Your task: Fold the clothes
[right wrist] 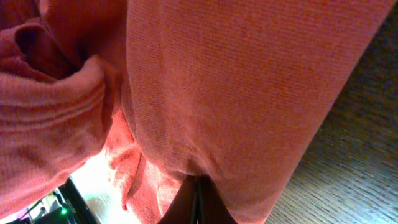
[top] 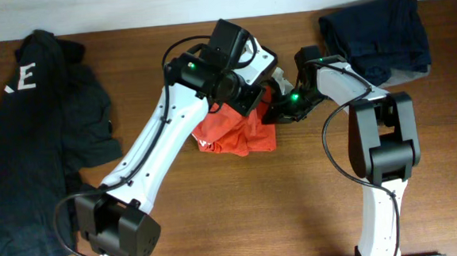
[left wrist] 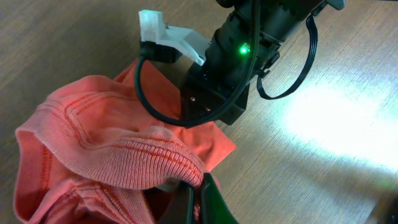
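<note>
The clothes, an orange-red T-shirt (top: pixel 237 134), lie bunched in a heap at the middle of the table, partly hidden under both arms. My left gripper (left wrist: pixel 198 198) is shut on a ribbed hem (left wrist: pixel 149 158) of the T-shirt; in the overhead view that gripper (top: pixel 252 103) sits at the heap's top edge. My right gripper (right wrist: pixel 198 200) is shut on the T-shirt's plain fabric (right wrist: pixel 236 81), which fills its wrist view; from overhead the right gripper (top: pixel 273 109) is at the heap's upper right, close to the left one. A bit of white lettering (top: pixel 206 145) shows at the heap's left.
A large dark T-shirt (top: pixel 34 132) with white letters lies spread over the table's left side. A folded navy garment (top: pixel 375 36) lies at the back right. The right arm's wrist (left wrist: pixel 249 56) and black cables (left wrist: pixel 155 106) hang close above the orange cloth. Bare wood (top: pixel 297 203) lies in front.
</note>
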### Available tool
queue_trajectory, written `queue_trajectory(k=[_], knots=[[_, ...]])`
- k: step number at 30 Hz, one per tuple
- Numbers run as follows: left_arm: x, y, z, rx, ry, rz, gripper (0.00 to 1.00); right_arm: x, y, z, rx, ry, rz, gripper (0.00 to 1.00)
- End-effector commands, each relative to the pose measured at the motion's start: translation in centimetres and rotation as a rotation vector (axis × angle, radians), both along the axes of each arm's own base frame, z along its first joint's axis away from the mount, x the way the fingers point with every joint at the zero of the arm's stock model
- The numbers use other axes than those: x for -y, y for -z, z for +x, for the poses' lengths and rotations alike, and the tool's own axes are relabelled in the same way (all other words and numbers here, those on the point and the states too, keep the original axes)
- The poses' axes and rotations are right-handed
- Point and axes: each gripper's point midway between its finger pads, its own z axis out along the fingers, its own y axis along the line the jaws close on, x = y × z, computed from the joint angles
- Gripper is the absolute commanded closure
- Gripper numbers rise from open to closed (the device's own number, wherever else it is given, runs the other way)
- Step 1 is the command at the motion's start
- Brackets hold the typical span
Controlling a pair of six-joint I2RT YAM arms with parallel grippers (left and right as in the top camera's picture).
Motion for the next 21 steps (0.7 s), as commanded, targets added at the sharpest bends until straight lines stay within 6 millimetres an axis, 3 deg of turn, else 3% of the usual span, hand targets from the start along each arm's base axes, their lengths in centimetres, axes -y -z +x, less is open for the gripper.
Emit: queue_trajectory(k=[1, 5, 9, 14, 18, 19, 21], knots=[[0.6, 1.9, 0.7, -0.039, -0.035, 0.018, 0.99, -0.4, 0.7, -0.5, -0.026, -0.005, 0.022, 0.96], [0.7, 3.1, 0.9, -0.059, -0.038, 0.030, 0.99, -0.4, 0.5, -0.2, -0.020, 0.000, 0.032, 0.96], [0.9, 3.1, 1.0, -0.055, -0.037, 0.027, 0.99, 0.1, -2.2, 1.6, 0.015, 0.039, 0.143, 0.96], [1.0, 3.1, 1.1, -0.049, -0.037, 0.023, 0.99, 3.8, -7.2, 5.5, 0.117, 0.146, 0.164, 0.96], [1.2, 2.9, 1.2, -0.044, -0.034, 0.013, 0.97, 6.7, -10.5, 7.3, 0.173, 0.204, 0.162, 0.96], [1.2, 2.9, 1.2, -0.046, -0.032, 0.009, 0.85, 7.4, -11.1, 7.6, 0.180, 0.216, 0.161, 0.96], [1.5, 2.8, 1.0, -0.055, -0.021, -0.007, 0.50, 8.5, -12.0, 8.0, 0.193, 0.238, 0.159, 0.94]])
